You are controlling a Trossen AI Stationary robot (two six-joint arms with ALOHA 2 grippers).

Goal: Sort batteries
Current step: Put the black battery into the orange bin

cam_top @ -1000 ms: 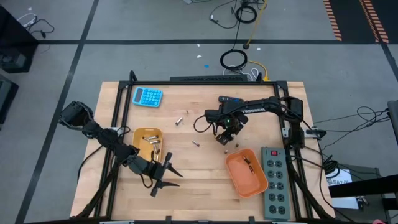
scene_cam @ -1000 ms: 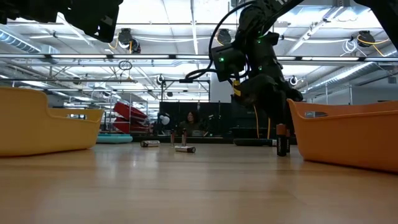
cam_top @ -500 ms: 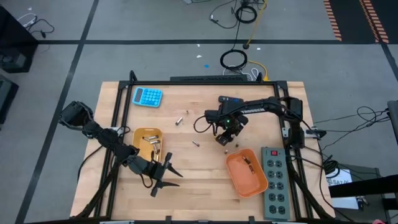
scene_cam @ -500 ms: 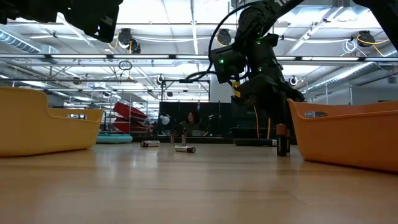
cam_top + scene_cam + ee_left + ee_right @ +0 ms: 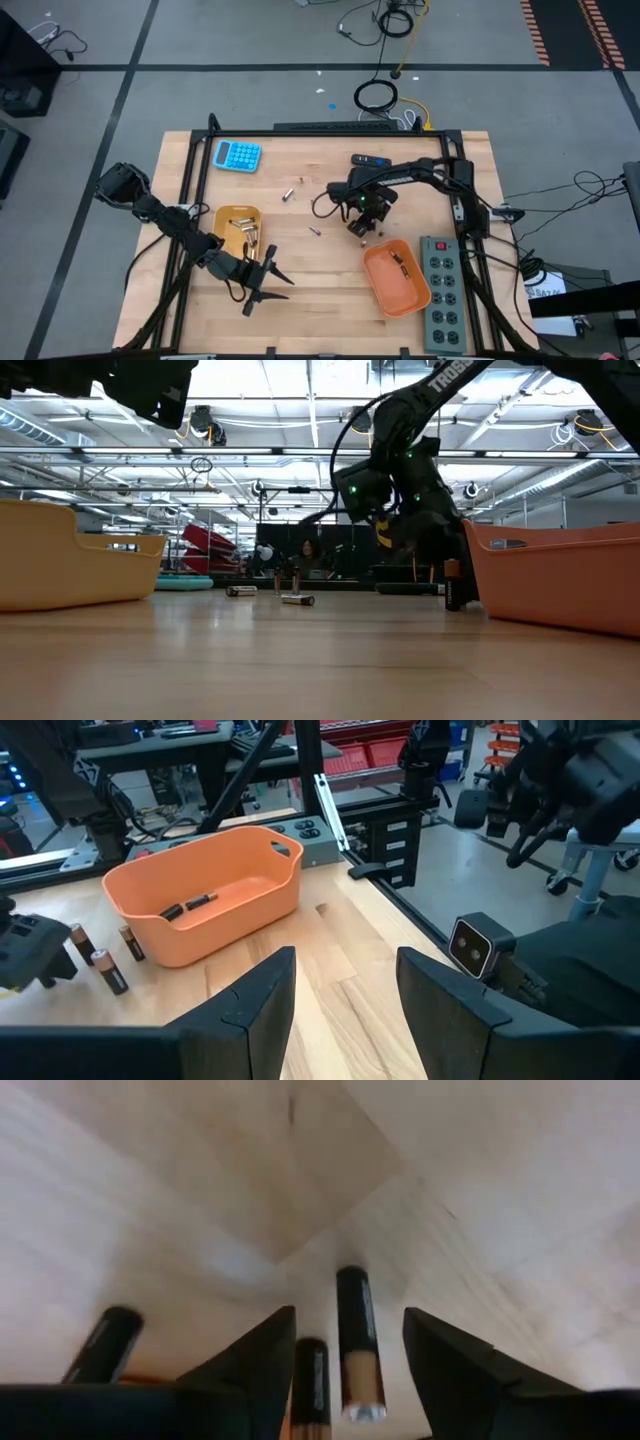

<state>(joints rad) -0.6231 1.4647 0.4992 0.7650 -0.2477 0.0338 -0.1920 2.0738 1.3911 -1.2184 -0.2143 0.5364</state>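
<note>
Batteries: several lie in the yellow tray [image 5: 232, 222] on the table's left; two lie in the orange tray [image 5: 395, 280] on the right; loose ones [image 5: 286, 193] rest on the bare wood table [image 5: 310, 290] between the trays. Three batteries [image 5: 357, 1342] stand upright just beside the orange tray, directly under the right gripper [image 5: 358, 226], fingers apart around only some of them. Left gripper [image 5: 262, 287]: hovers near the table's front edge, beside the yellow tray, fingers part open, nothing held. Blue calculator [image 5: 237, 155]: far left corner. Power strip [image 5: 440, 292]: right edge.
</note>
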